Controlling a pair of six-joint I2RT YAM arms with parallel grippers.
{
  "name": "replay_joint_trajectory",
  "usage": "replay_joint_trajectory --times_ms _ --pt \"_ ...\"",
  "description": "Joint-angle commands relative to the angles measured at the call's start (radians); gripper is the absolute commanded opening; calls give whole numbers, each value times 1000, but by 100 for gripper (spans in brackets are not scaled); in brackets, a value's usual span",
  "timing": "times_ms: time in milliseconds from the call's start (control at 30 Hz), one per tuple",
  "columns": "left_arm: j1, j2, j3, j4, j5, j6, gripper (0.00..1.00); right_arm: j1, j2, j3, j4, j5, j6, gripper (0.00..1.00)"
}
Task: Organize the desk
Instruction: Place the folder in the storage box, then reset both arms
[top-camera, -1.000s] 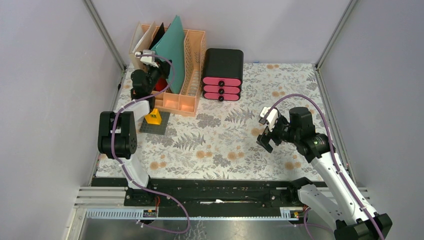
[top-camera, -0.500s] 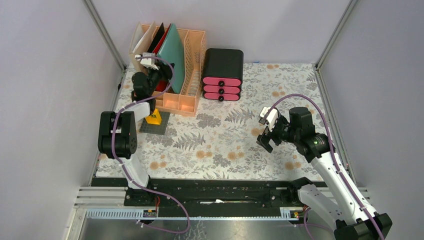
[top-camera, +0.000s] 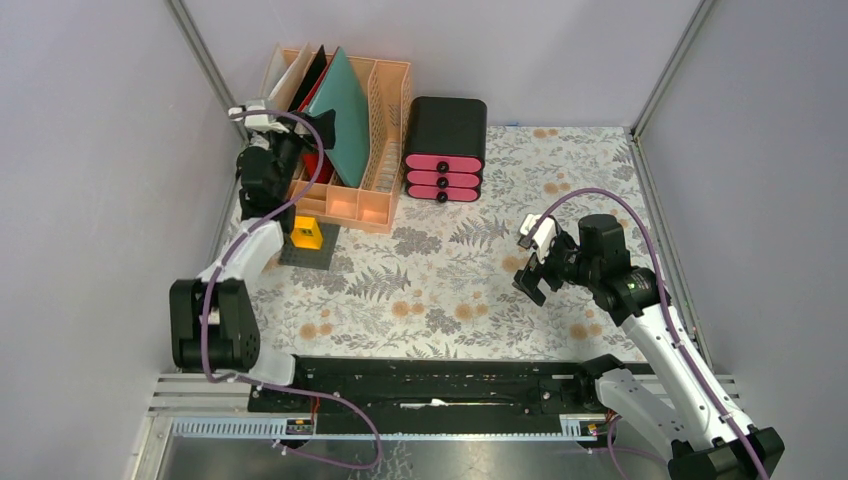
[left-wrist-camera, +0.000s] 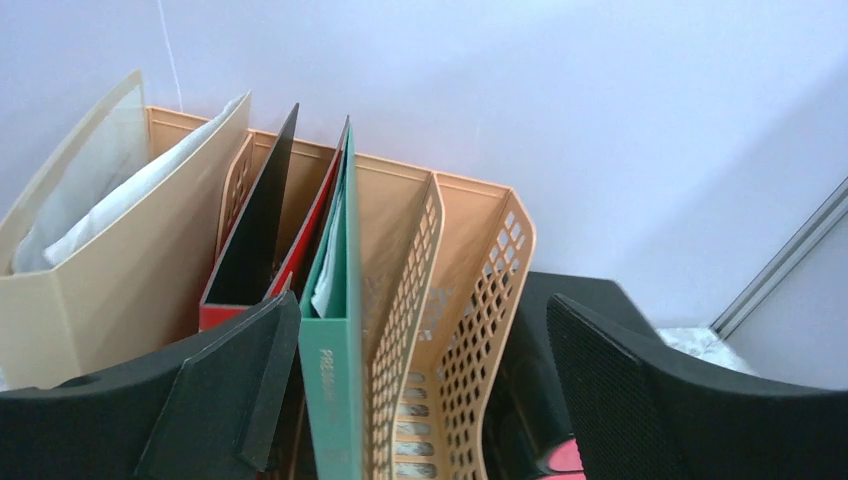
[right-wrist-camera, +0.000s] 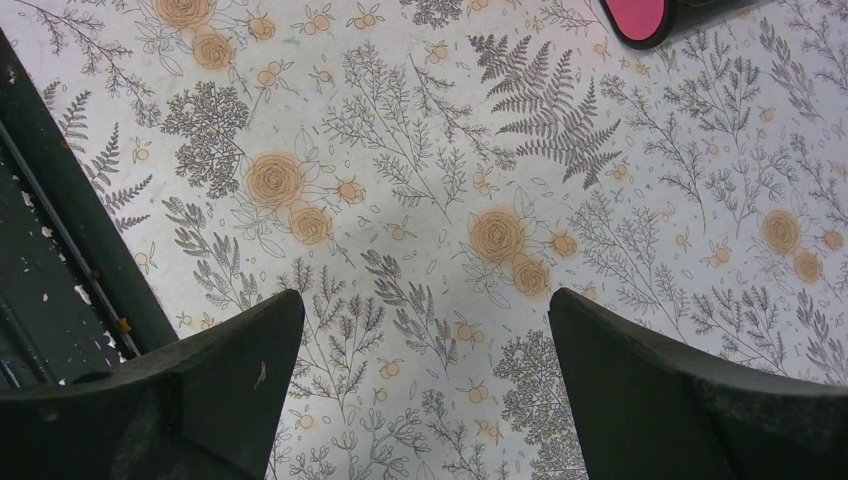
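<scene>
Inspecting the desk (top-camera: 450, 300): it lies flat beneath both arms, judged rigid and fixed; its cloth (right-wrist-camera: 420, 150) is soft and may bunch, so you grip only loose items. Left gripper (left-wrist-camera: 420, 305) open and empty, facing the green folder (left-wrist-camera: 335, 400) in the orange rack (left-wrist-camera: 480, 280). Right gripper (right-wrist-camera: 425, 300) open, empty, over the cloth. Yellow block (top-camera: 307, 235) beside the rack: judged light, hard; take its sides.

The fingers (left-wrist-camera: 230, 400) of my left end effector (left-wrist-camera: 422, 310) hid the foot of the orange file rack (left-wrist-camera: 480, 290) and most of the black drawer box (left-wrist-camera: 525, 380). The spine lettering on the teal folder (left-wrist-camera: 335, 400) was too blurred to read. My right wrist view cut off a pink drawer front (right-wrist-camera: 637, 15).
</scene>
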Motion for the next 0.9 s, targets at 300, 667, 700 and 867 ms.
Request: replay_joint_trajectory --times_ms 300,667,700,867 --pt "35 -497 -163 -485 -12 -213 99 -37 -40 14 18 -23 16 100" --pt "96 -767 -42 -961 434 -190 99 -84 -107 178 -62 33 90 100" --pt "95 -776 -36 -969 464 -209 99 -84 -103 226 -94 46 106 100" --pt "95 -781 0 -1013 583 -275 99 -84 -86 463 -128 121 269 100"
